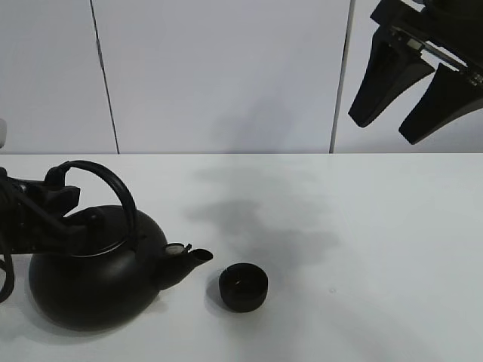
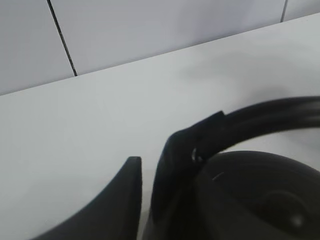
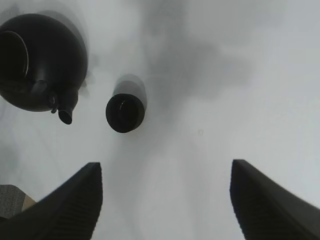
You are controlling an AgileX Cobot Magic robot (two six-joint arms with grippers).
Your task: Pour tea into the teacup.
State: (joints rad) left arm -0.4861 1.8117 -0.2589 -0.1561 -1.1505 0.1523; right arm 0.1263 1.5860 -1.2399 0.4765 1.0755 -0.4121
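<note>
The small black teacup (image 1: 243,286) (image 3: 125,113) stands upright on the white table, just right of the kettle's spout (image 1: 198,258). The big black kettle (image 1: 90,279) (image 3: 40,60) (image 2: 260,200) sits at the front left. My left gripper (image 1: 64,197) (image 2: 150,155) is at the left end of the arched handle (image 2: 270,115), jaws drawn narrow around it, with one finger (image 2: 125,200) showing beside the handle. My right gripper (image 1: 386,130) (image 3: 166,166) hangs open and empty high at the back right, far above the table.
A white panelled wall (image 1: 226,75) rises behind the table (image 1: 362,249). The table's bare surface stretches right of the teacup, carrying only soft shadows.
</note>
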